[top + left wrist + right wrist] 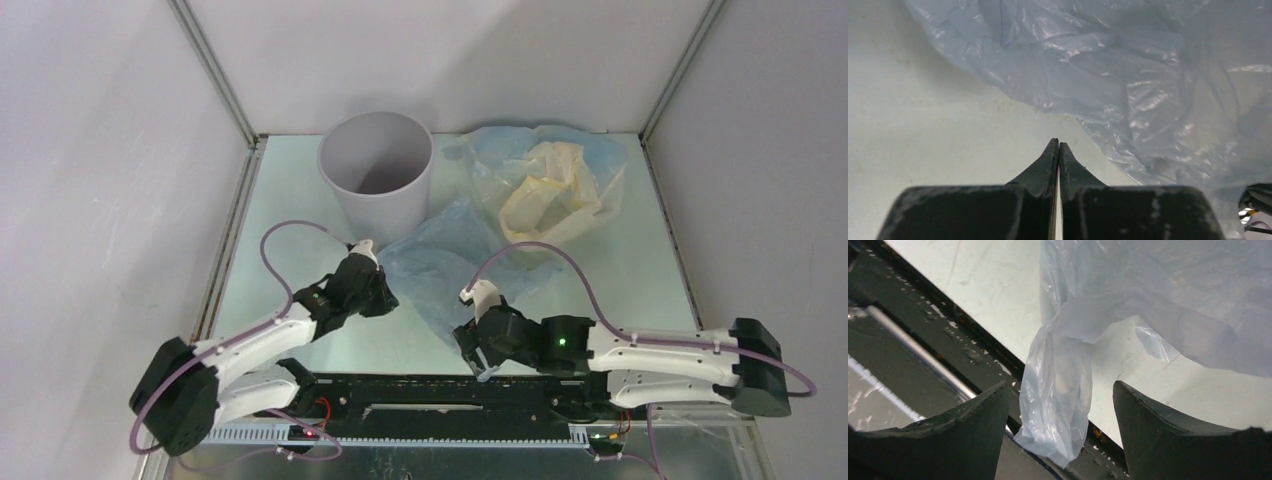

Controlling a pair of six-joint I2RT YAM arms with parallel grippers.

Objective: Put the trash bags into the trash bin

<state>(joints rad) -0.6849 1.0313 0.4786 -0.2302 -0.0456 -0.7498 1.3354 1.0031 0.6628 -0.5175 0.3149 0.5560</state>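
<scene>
The light grey round trash bin [378, 170] stands upright and open at the back of the table. A pale blue-grey trash bag [450, 262] lies crumpled in front of it, its near corner [1060, 395] hanging over the table's front edge between the jaws of my right gripper [480, 362], which is open around it [1060, 390]. My left gripper [385, 297] is shut and empty [1058, 145], just left of the same bag [1128, 85]. A pale blue bag [590, 160] with a cream-yellow bag [545, 190] on it lies at the back right.
The black rail [420, 390] runs along the table's near edge, and it also shows in the right wrist view [918, 335]. White walls and metal frame posts [215, 75] enclose the table on three sides.
</scene>
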